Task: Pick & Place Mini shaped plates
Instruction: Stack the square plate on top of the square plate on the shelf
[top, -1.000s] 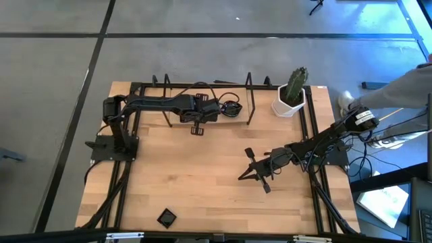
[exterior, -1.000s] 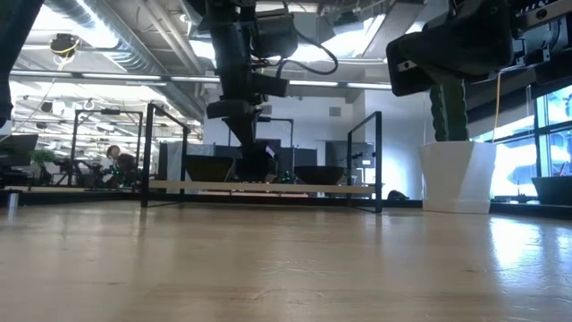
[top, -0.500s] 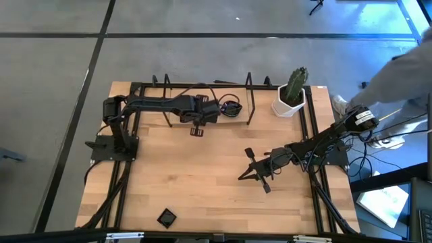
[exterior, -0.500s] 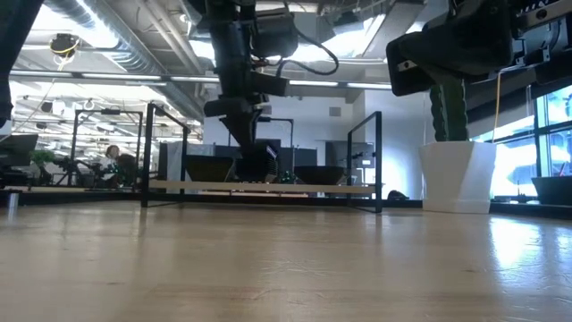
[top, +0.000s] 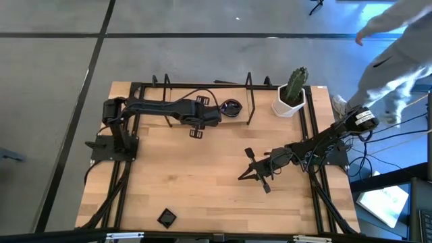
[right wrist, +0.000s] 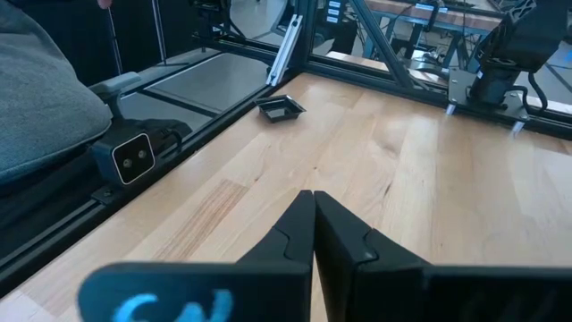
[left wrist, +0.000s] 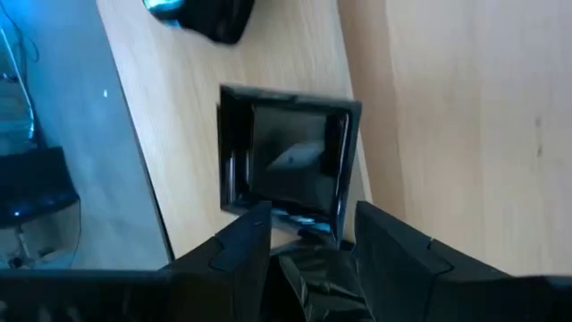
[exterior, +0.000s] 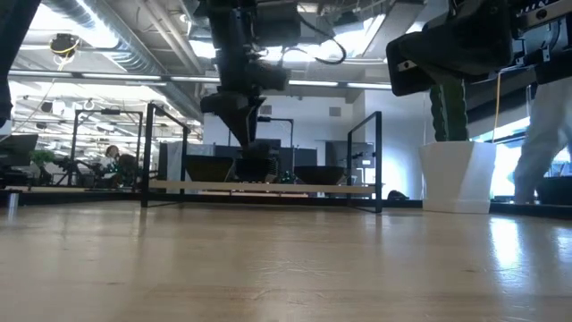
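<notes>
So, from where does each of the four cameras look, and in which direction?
High view: above the table, looking straight down; both arms show.
Low view: at table height, looking level across; the cactus pot stands far right.
Left wrist view: over a black square plate; its open end effector shows.
Right wrist view: low over the wood; shut end effector.
High and low views share the cactus pot.

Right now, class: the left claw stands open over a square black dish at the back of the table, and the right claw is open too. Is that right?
Not quite. The right claw is shut; the right wrist view shows its fingers pressed together. The left claw is open over the square black dish.
</notes>
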Controlling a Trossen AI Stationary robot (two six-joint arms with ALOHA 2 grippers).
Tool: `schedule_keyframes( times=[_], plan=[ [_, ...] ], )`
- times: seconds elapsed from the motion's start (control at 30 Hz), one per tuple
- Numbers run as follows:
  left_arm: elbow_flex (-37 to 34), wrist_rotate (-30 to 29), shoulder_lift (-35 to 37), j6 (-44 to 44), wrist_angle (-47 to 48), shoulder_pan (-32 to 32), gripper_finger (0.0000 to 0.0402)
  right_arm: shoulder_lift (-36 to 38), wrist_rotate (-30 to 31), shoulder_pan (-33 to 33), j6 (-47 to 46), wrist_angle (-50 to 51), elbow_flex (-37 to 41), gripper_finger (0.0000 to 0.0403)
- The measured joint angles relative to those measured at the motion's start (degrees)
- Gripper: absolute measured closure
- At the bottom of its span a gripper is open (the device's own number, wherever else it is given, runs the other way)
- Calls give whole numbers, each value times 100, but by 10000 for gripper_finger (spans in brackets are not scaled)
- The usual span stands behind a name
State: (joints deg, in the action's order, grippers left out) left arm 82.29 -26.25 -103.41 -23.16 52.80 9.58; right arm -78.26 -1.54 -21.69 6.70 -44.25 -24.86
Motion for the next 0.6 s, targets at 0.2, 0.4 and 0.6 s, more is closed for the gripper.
schedule_keyframes(
  times=[0.2, 0.4, 0.6],
  plan=[
    [152, 73, 4, 0, -11, -55, 246, 0, 0, 0, -7, 0, 0, 395],
    [152, 367, 4, -13, -8, -52, 251, 0, -2, 0, 4, 0, 0, 395],
    [152, 522, 4, 123, -29, -6, 251, 0, -2, 0, -9, 0, 0, 395]
  ],
)
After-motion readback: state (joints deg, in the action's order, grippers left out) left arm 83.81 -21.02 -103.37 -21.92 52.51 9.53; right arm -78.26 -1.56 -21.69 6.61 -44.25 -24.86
